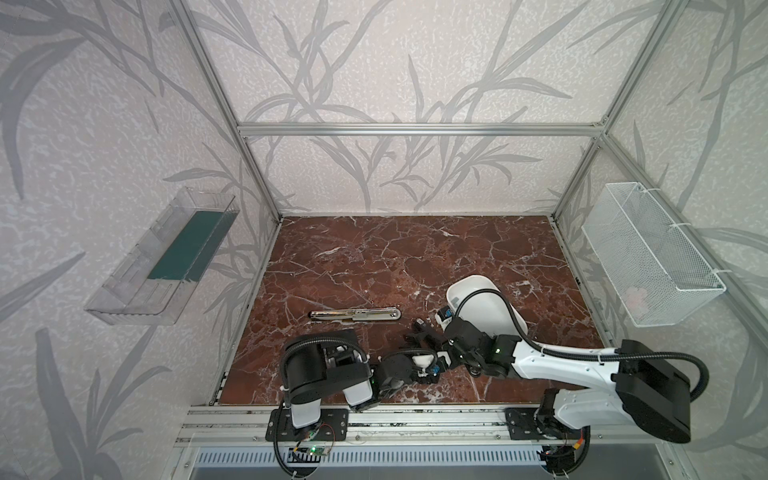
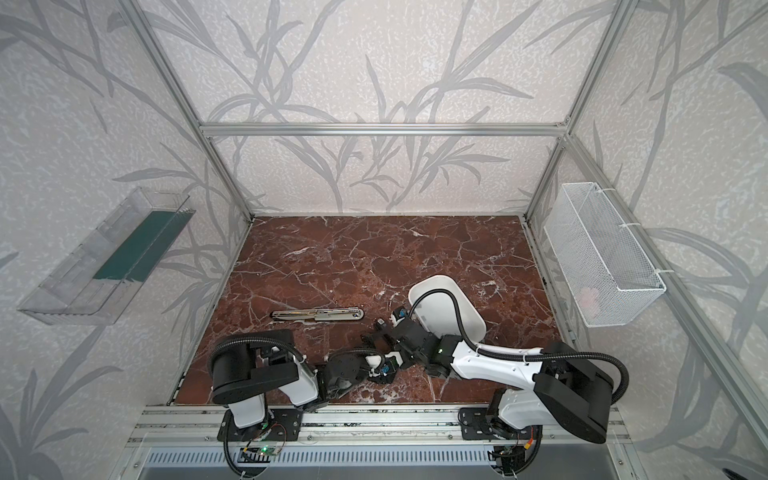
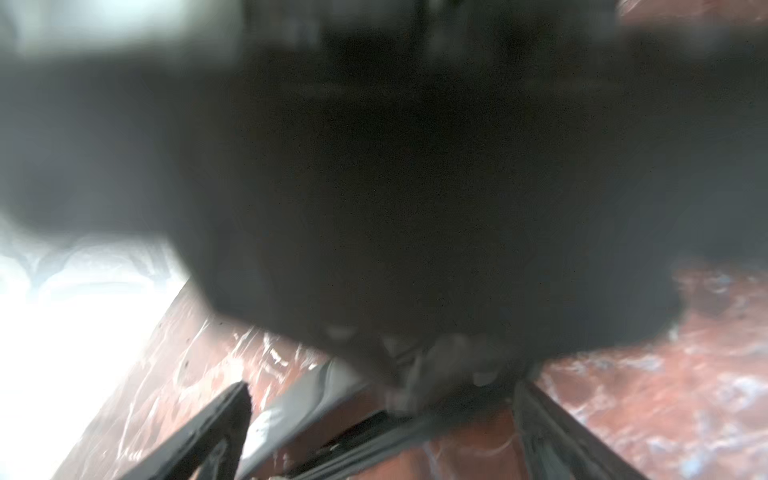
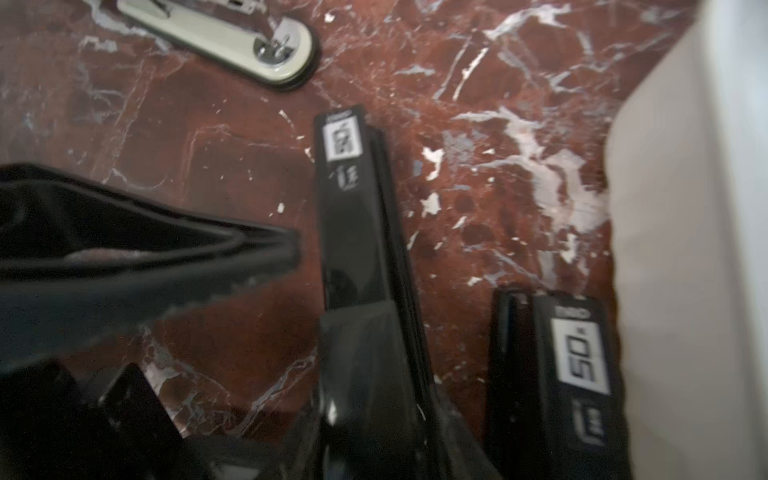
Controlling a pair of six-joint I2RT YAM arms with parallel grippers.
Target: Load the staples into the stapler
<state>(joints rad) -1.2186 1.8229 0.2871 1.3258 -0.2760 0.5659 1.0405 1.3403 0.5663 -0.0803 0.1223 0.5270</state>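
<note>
A red-brown marble-patterned surface [image 1: 374, 257] floors a metal-framed cell, seen from above in both top views. Take 12 o'clock as the far wall and 6 o'clock as the arm bases.

A cream and chrome metal stapler [image 1: 355, 314] lies opened out flat at about 9 o'clock from the surface's centre. Its length runs from 9 to 3 o'clock. A white rounded plastic tray [image 1: 473, 280] sits at about 3 o'clock from the centre, partly covered by the right arm [image 1: 552, 365]. The staples are too small to pick out in any view.

The right gripper [image 1: 420, 330] reaches in from 4 o'clock and hangs low between stapler and tray. It is at about 4 o'clock from the stapler's rounded end, near it but apart. The right wrist view shows that rounded end [image 4: 286, 50] on bare marble. A black bar with a white label [image 4: 353, 199] points toward it without touching. The tray wall [image 4: 698, 249] stands close on the other side. Whether the right fingers are open, closed or gripping anything cannot be told.

The left gripper [image 1: 430, 368] is tucked at 6 o'clock from the right gripper, under the right arm's wrist. A dark blur blocks most of the left wrist view. At the edge of that view its two black fingers [image 3: 216, 428] stand spread wide apart, with marble showing between them.
</note>
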